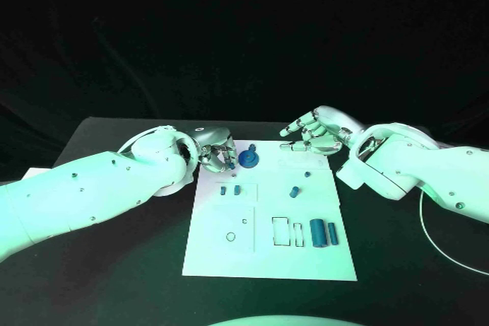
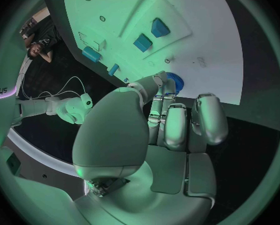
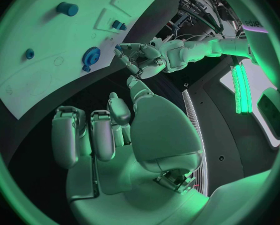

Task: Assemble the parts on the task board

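Observation:
The white task board (image 1: pixel 306 259) lies mid-table. A blue gear (image 1: pixel 249 158) with a knob stands near its far left corner. My left hand (image 1: pixel 217 156) is right beside it. The thumb and one finger (image 2: pixel 157 85) close on a small blue peg beside the gear while the other fingers curl in. Whether they grip it I cannot tell. My right hand (image 1: pixel 318 131) hovers over the far right corner, fingers loosely bent, holding nothing. Two small blue blocks (image 1: pixel 230 190) stand in a left recess. Two blue cylinders (image 1: pixel 324 232) lie at the right.
Two small blue pieces (image 1: pixel 307 175) (image 1: pixel 293 192) sit on the board's right half. Empty outlined slots (image 1: pixel 287 230) lie beside the cylinders, and a small oval hole (image 1: pixel 231 236) is at the left. A thin cable (image 1: pixel 438 234) loops on the black table at the right.

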